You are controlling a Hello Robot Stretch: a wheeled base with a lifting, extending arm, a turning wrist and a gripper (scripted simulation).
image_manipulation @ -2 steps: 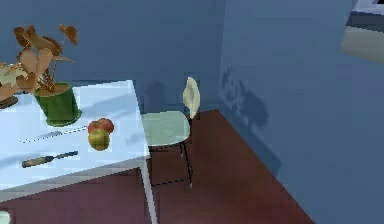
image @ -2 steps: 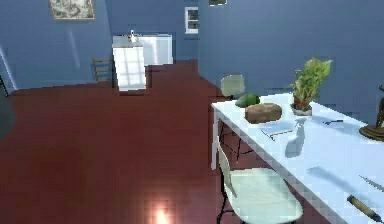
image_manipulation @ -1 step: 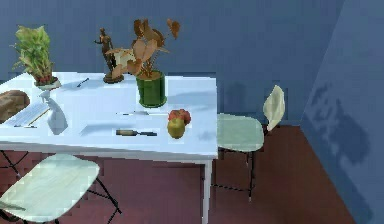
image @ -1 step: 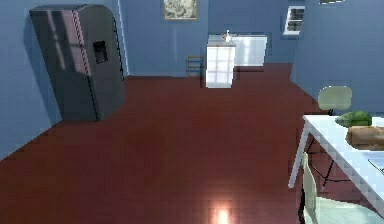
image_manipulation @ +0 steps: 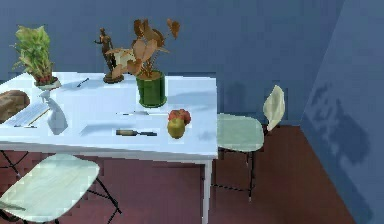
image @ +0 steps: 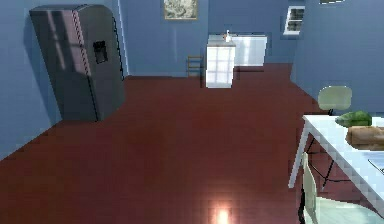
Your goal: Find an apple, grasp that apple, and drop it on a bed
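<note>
On the white table [image_manipulation: 120,150] in the arm side view, near its front right corner, two small round fruits sit together. One is a reddish apple [image_manipulation: 183,116]. The other, a yellow-green fruit [image_manipulation: 176,129], lies just in front of it. A dark-handled knife [image_manipulation: 135,132] lies on the tabletop to their left. In the forward view the same white table [image: 340,150] reaches in from the right edge, with a green plant [image: 352,119] and a brown loaf [image: 368,136] on it.
The table also bears a green pot with a red-leaved plant [image_manipulation: 151,88], a brown statue [image_manipulation: 112,55], a leafy potted plant [image_manipulation: 38,55] and a loaf [image_manipulation: 12,104]. Pale chairs [image_manipulation: 240,130] [image_manipulation: 50,186] flank it. Ahead lie open red floor [image: 180,150], a grey fridge [image: 80,62] and white counters [image: 236,52].
</note>
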